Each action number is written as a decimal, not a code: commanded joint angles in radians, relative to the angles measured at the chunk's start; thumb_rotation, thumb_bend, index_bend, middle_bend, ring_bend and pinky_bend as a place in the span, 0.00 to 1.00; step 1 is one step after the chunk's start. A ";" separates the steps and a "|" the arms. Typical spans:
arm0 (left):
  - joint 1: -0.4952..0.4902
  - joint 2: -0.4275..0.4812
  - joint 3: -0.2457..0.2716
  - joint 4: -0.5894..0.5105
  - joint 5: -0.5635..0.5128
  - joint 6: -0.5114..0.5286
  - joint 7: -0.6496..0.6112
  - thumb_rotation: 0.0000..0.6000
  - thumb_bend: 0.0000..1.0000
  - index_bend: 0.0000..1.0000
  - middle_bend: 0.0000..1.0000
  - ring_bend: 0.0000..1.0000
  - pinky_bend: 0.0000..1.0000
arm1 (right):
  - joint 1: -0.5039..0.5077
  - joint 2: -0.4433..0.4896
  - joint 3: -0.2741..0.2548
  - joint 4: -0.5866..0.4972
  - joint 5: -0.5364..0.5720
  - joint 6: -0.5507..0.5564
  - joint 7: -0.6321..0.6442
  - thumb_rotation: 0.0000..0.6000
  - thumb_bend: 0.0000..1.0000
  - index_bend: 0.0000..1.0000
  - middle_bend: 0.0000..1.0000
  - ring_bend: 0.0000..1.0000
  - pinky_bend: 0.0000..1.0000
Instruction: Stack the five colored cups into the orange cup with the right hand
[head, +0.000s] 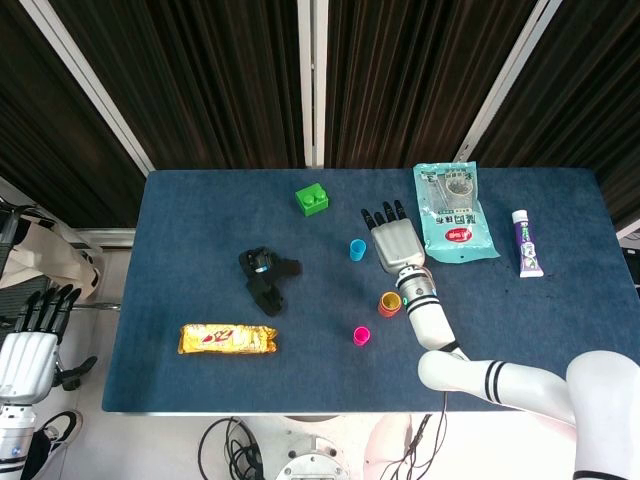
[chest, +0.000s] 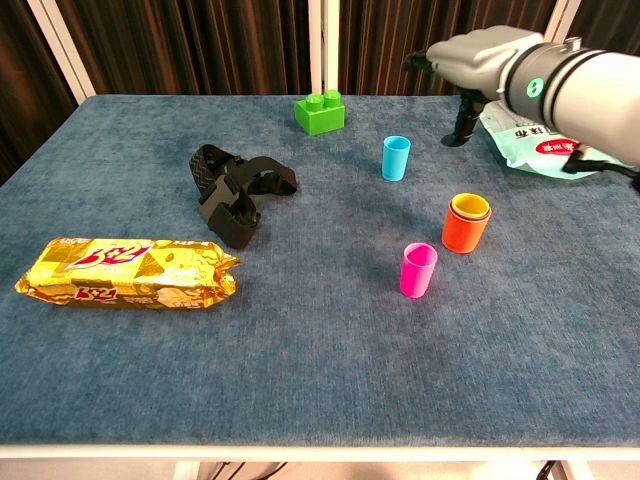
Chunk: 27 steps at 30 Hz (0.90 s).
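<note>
The orange cup (head: 389, 304) (chest: 465, 227) stands right of centre with a yellow cup nested inside it. A blue cup (head: 357, 249) (chest: 396, 157) stands upright farther back and a pink cup (head: 362, 335) (chest: 418, 269) stands nearer the front. My right hand (head: 393, 239) (chest: 472, 60) hovers open above the table, just right of the blue cup, holding nothing. My left hand (head: 30, 345) hangs open off the table's left side, seen only in the head view.
A green brick (head: 312, 199) sits at the back, a black strap (head: 266, 275) left of centre, a gold snack packet (head: 227, 339) at the front left. A teal pouch (head: 453, 212) and a toothpaste tube (head: 526, 243) lie at the right.
</note>
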 joint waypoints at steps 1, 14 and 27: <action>-0.002 0.002 0.001 0.001 0.003 -0.003 -0.004 1.00 0.03 0.06 0.04 0.00 0.00 | 0.036 -0.056 -0.009 0.068 0.030 -0.026 -0.010 1.00 0.20 0.07 0.18 0.00 0.00; -0.001 0.011 0.010 0.003 0.016 -0.004 -0.026 1.00 0.03 0.06 0.04 0.00 0.00 | 0.063 -0.166 -0.029 0.230 0.004 -0.053 0.060 1.00 0.23 0.16 0.26 0.00 0.00; 0.006 0.013 0.009 0.012 0.007 -0.002 -0.039 1.00 0.03 0.06 0.04 0.00 0.00 | 0.066 -0.224 -0.039 0.312 -0.036 -0.038 0.079 1.00 0.24 0.30 0.36 0.02 0.00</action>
